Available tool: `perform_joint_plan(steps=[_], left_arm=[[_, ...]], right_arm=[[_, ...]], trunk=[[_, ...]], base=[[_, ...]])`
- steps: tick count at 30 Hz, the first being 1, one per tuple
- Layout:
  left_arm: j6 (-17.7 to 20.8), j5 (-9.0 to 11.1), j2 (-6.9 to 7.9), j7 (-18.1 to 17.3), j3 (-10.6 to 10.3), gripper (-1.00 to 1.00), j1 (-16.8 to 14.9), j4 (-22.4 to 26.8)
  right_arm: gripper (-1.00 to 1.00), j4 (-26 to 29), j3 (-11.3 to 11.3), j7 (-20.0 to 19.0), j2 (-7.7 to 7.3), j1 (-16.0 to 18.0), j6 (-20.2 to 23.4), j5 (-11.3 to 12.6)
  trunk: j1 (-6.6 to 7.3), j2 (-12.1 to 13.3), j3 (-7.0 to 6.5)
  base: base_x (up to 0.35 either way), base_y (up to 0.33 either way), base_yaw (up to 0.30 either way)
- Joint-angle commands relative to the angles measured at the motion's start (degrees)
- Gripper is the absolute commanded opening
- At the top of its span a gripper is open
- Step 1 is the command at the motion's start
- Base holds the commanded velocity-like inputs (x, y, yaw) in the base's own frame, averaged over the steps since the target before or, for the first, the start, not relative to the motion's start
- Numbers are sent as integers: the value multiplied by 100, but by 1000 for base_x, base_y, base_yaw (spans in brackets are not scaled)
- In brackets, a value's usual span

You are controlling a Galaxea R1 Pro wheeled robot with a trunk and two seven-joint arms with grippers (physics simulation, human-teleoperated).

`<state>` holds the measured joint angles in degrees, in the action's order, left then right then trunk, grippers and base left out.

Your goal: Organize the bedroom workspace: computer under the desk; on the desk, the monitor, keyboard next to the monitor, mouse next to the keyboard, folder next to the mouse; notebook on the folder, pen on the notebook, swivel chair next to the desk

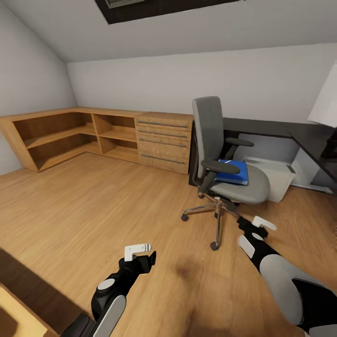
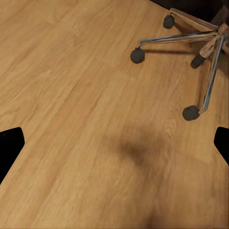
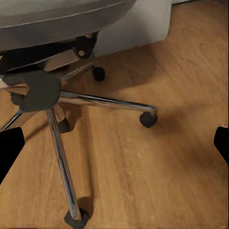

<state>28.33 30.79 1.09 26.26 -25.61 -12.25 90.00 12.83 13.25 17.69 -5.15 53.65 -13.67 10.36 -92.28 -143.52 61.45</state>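
Floor [image 1: 93, 210]: light wood planks, covers most of the rm; a soft dark shadow patch lies between the two arms.

Low shelving [image 1: 70, 135]: light wood, L-shaped along the far and left walls, open bays w/ a drawer block at its right end, just beside the table.

Table [image 1: 262, 127]: glossy black top, L-shaped, in the far right corner; one wing runs along the back wall, the other comes fwd at the right edge.

Monitor [image 1: 325, 105]: only a pale grey-white corner of it seen at the right edge, above the table's right wing; stand hard to make out.

Swivel chair [image 1: 220, 159]: grey seat and tall grey back, black armrests, chrome star base on casters. Stands on the floor in front of the table, back toward the shelving side. Base and casters also seen close in both wrist views.

Computer [image 1: 276, 178]: pale boxy case on the floor under the table, behind the chair seat, partly hidden by it.

Folder [image 1: 234, 172]: bright blue, flat, lies on the chair seat near the nearer armrest, approx. square to the seat.

Left claw [image 1: 139, 252]: low over bare floor, well apart from the chair. Fingers spread wide, nothing between them.

Right claw [image 1: 259, 224]: near the chair base, just below seat level, not touching. Fingers spread wide, empty.

Keyboard, mouse, notebook, pen: cannot tell where.
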Motion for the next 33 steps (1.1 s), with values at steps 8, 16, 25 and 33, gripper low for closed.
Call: perform_joint_plan(steps=[8,16,25,33], left_arm=[[6,59,6,55,111,100,-5,8],[6,59,6,55,143,100,-5,8],[6,64,-1,52,137,100,-5,13],[22,82,-3,46,144,100,-5,11]], right_arm=[[100,7,-24,-966,-509,5,1367,1484],[100,17,-30,-1766,-741,6,2000,2228],[100,244,-24,-1941,-769,6,2042,2327],[100,263,-15,-1940,-778,4,2037,2353]], trunk=[[1,-2,-42],[1,-2,-67],[1,-2,-69],[1,-2,-69]], base=[[0,0,-212],[0,0,-176],[0,0,-24],[214,0,0]])
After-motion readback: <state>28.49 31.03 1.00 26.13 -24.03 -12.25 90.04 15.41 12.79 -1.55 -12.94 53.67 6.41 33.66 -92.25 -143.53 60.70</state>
